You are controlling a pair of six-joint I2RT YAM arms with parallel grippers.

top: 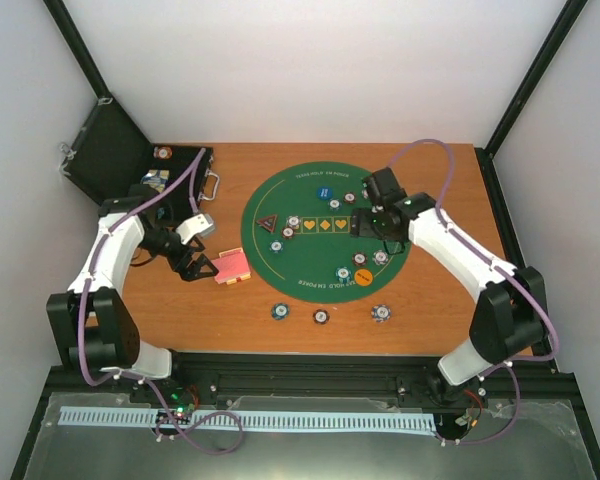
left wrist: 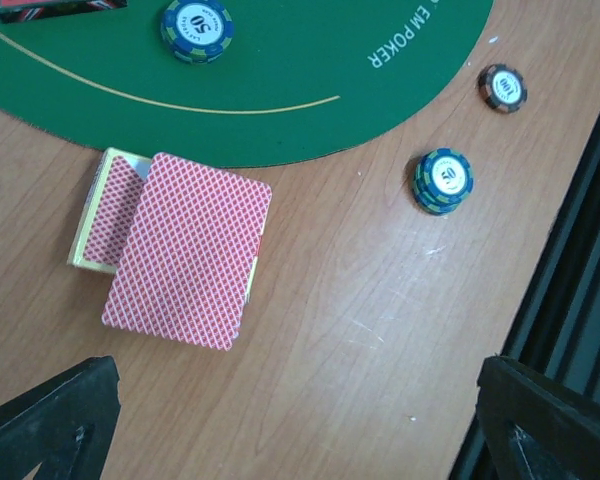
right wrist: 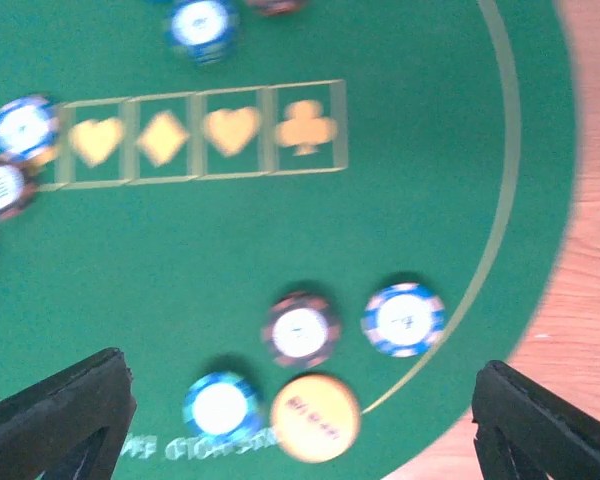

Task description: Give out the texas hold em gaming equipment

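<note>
Here the left claw (left wrist: 295, 380) is hanging wide open over the brown wooden tabletop (left wrist: 380, 300), gripping nothing. Just ahead of it and slightly to its left, a stack of red-backed playing cards (left wrist: 185, 250) is lying on the wood, overlapping a yellow-edged pack (left wrist: 100, 205) with the same red pattern. Ahead to the claw's right, a short stack of blue, white-edged poker chips (left wrist: 443, 180) is sitting on the wood, and a single brown chip (left wrist: 503, 88) is lying farther out. Beyond the cards, the big round green felt mat (left wrist: 280, 90) is curving past, carrying another blue chip (left wrist: 196, 28).

The right claw (right wrist: 300, 370) is likewise spreading wide and empty over the mat. Nearest it, an orange round marker button (right wrist: 315, 418) is lying beside a blue-and-white chip (right wrist: 222, 408). A dark chip (right wrist: 300, 330) and a blue-rimmed chip (right wrist: 404, 320) are lying just beyond. Farther ahead, a printed row of gold suit boxes (right wrist: 205, 135) is crossing the felt.

From above, a blue round button (top: 323, 191) is resting past that row, and a dark triangular marker (top: 267, 224) is sitting well to this claw's left. A black hard case (top: 110, 150) is standing open to the left claw's left.
</note>
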